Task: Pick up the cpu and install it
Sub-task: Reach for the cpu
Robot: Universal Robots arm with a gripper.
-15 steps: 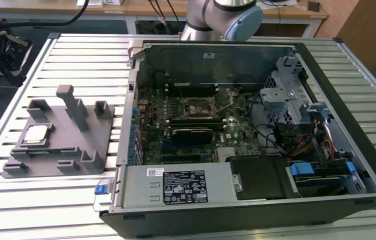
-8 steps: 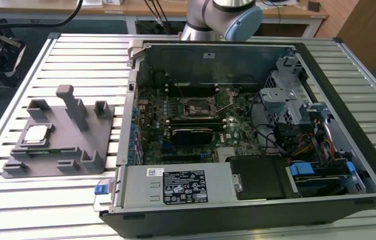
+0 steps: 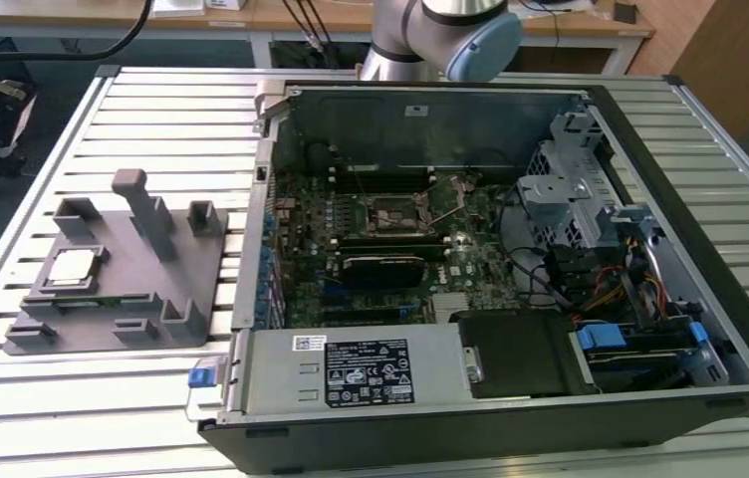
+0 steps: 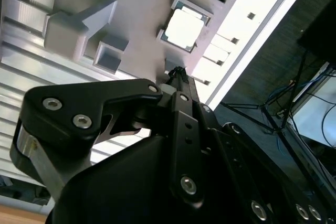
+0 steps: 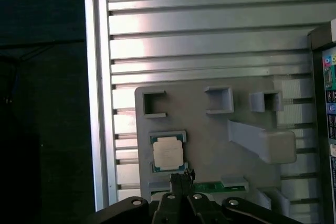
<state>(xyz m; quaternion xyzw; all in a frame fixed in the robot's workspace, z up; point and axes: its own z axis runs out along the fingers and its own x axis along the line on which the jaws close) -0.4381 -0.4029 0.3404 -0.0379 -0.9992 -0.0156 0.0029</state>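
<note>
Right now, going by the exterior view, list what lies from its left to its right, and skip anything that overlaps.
cpu → tall grey post → black-framed socket → metal drive cage

Pretty easy access here: the silver square cpu (image 3: 73, 267) is open from above in the grey plastic tray (image 3: 148, 299), though a tall grey post (image 3: 131, 199) stands close beside it. Inside the open black computer case (image 3: 481, 443), the black-framed metal socket (image 3: 392, 211) is clear overhead too. The grey drive cage (image 3: 561, 189) and cables (image 3: 534, 269) crowd the exterior view's right.
</note>
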